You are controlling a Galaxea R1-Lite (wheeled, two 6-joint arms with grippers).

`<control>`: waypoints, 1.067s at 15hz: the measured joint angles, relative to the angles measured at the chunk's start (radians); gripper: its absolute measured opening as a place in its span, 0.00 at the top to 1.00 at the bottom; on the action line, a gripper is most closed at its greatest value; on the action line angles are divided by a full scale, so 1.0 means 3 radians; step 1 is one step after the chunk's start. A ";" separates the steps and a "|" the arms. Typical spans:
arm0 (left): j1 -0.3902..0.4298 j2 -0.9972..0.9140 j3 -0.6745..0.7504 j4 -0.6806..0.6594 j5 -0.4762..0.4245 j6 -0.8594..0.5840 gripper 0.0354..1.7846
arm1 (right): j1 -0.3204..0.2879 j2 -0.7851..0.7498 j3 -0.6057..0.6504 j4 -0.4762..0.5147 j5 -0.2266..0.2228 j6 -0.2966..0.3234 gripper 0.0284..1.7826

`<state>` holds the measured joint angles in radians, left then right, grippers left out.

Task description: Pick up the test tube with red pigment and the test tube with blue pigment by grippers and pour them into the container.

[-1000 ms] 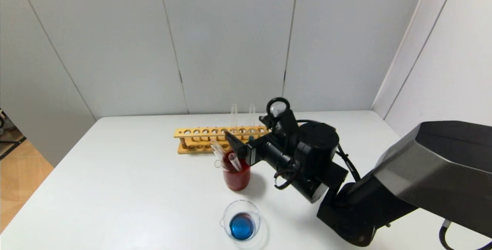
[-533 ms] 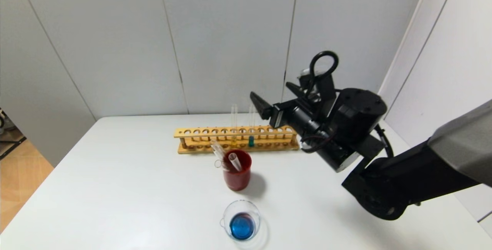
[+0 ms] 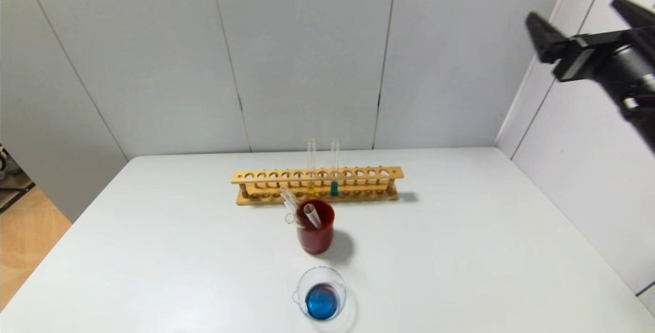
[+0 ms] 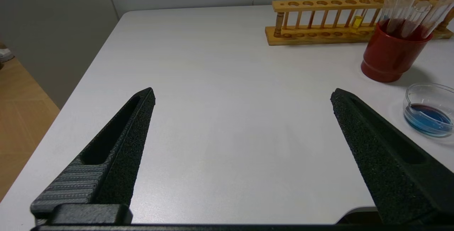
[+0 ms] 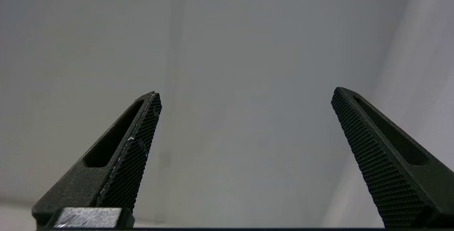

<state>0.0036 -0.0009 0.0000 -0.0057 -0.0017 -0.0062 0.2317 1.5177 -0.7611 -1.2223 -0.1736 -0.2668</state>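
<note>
Head view: a white table (image 3: 460,251) carries a wooden rack (image 3: 317,185) at its far middle. Two tubes stand upright in the rack, one with yellowish liquid (image 3: 311,169) and one with teal liquid (image 3: 334,169). Just in front of the rack stands a red cup (image 3: 315,233) with several clear tubes (image 3: 312,215) leaning in it; which of them are the red and the blue tube cannot be told. Nearer the robot, apart from the cup, sits the beaker (image 3: 321,298), holding blue liquid. The right gripper (image 3: 583,23) hangs high at the upper right, before the wall and well apart from everything on the table, its jaws spread wide and empty.

Left wrist view: the left gripper (image 4: 243,96) hovers low over bare table, jaws wide apart with nothing between them. Beyond it lie the rack (image 4: 319,21), the cup (image 4: 390,57) with its tubes (image 4: 408,7), and the beaker (image 4: 429,108), all well clear of the fingers (image 4: 117,156).

Right wrist view: the right gripper (image 5: 244,94) faces only grey wall, its fingers (image 5: 383,163) far apart and holding nothing.
</note>
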 joint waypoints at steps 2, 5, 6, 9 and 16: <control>-0.0003 0.0000 0.0000 0.0000 -0.0001 0.0001 0.02 | -0.0242 -0.0718 0.0106 0.0489 -0.0072 -0.0093 0.02; -0.0001 0.0000 0.0000 0.0000 0.0000 0.0000 0.02 | -0.0423 -0.1919 0.0114 0.1695 -0.0258 -0.0231 0.02; 0.0000 0.0000 0.0000 0.0001 0.0000 0.0000 0.02 | -0.0458 -0.2317 0.0076 0.2201 -0.0348 -0.0263 0.02; -0.0001 0.0000 0.0000 0.0000 0.0000 0.0000 0.02 | -0.0458 -0.3330 -0.0004 0.3516 -0.0567 -0.0302 0.02; -0.0001 0.0000 0.0000 0.0001 0.0000 -0.0001 0.02 | -0.0417 -0.4105 0.0550 0.4333 -0.0731 0.0716 0.02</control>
<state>0.0032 -0.0009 0.0000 -0.0053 -0.0017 -0.0066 0.1066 0.2862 -0.5960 0.0774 -0.3930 -0.0519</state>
